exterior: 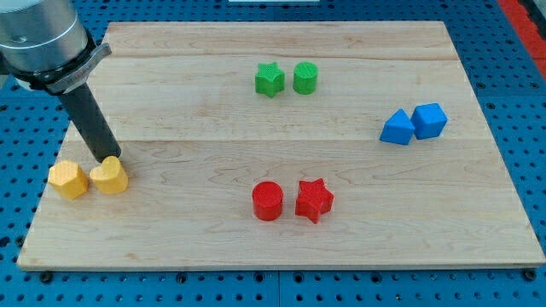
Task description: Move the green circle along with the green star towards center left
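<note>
You see my tip [112, 159] on the wooden board [213, 239], touching the yellow heart [110, 177]; green star [270, 79] and green circle [305, 78] sit far upper right. It is a bare rod, nothing pinched. Blue pegboard [17, 170] surrounds.

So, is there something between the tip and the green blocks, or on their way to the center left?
Nothing visible blocks either path. My tip touches the yellow heart at the view's left. The green star and green circle sit at the view's top; the board between holds no block.
</note>
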Motion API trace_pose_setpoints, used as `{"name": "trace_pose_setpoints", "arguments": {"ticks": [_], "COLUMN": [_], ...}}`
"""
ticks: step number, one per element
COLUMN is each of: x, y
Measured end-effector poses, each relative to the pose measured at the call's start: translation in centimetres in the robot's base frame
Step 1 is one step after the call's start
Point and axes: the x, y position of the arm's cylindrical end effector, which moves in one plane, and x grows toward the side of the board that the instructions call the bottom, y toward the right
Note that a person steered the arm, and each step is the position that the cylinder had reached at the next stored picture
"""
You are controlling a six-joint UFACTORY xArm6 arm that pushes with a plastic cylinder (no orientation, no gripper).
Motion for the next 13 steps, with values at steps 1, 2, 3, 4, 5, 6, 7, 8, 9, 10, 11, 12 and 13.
{"name": "trace_pose_setpoints", "arguments": {"ticks": [1,2,3,4,5,6,7,8,9,10,11,12,13], "x": [0.0,0.0,0.0,0.0,0.0,0.0,0.0,0.0,-3.7,-10.2,-12.4,-12.0,-16.6], "y": [0.4,1.7,3.9,5.5,5.9,5.9,6.0,6.0,9.8,21.8,32.4,32.3,36.5]}}
